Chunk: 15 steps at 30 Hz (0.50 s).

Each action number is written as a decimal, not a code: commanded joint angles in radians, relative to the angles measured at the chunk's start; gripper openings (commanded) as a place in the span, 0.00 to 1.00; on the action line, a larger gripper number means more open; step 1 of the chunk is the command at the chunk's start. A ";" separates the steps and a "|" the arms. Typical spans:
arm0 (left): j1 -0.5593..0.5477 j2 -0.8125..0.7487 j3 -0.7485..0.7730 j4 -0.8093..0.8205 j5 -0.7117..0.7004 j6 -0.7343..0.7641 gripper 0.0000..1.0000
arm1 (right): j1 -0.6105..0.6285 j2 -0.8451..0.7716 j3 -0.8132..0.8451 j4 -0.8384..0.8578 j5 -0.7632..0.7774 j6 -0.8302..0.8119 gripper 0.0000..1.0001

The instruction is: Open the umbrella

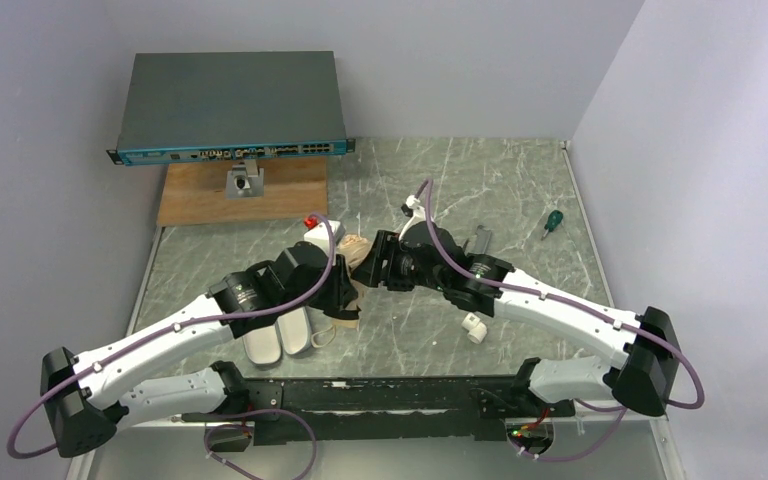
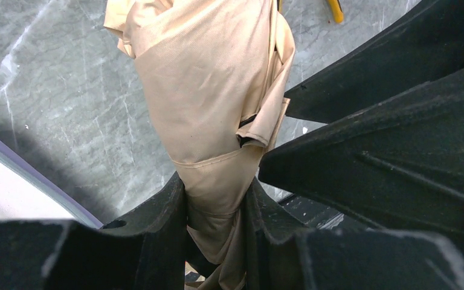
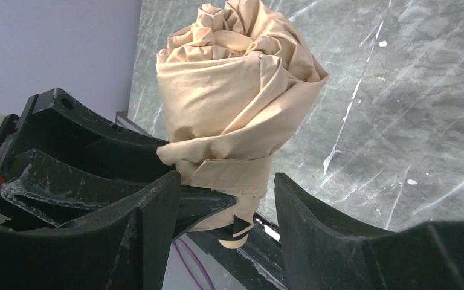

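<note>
Top view: umbrella (image 1: 357, 249) furled, mid-table (image 1: 520, 190), between the two arms. The left gripper (image 1: 348, 290) comes at it from the left and the right gripper (image 1: 380, 262) from the right. Case shells (image 1: 278, 336) lie just beside the left arm. Can't tell here whether the umbrella is lifted or resting.

Left wrist: left gripper (image 2: 216, 208) is pinched tight on the narrow lower part of the umbrella (image 2: 211, 78), fabric bunched between its fingers.

Right wrist: right gripper (image 3: 225, 184) is spread and straddles the bundle at the strap band (image 3: 241, 166). The one finger (image 3: 314, 217) is clearly apart from the fabric; the other possibly touches. The tab (image 3: 237, 232) hangs just below the band.

Risks: the strap looks fastened, so forcing the canopy now would jam it. If the right gripper closes on loose cloth instead of the tab, it would drag fabric, not release the strap. The left hold is on soft fabric, so a hard tug could slide the umbrella out or twist it.
</note>
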<state>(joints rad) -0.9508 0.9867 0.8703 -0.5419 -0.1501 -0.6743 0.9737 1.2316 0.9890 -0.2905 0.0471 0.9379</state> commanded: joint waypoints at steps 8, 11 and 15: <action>-0.009 -0.001 0.066 0.082 0.012 -0.013 0.00 | 0.016 0.018 0.039 0.027 0.038 -0.008 0.44; -0.009 -0.010 0.068 0.078 0.010 -0.017 0.00 | 0.015 0.018 0.023 0.024 0.041 -0.003 0.37; -0.010 -0.025 0.068 0.071 0.003 -0.020 0.00 | 0.016 0.013 0.005 0.016 0.043 0.003 0.23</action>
<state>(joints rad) -0.9562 0.9993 0.8776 -0.5442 -0.1516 -0.6754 0.9855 1.2583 1.0031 -0.2939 0.0685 0.9348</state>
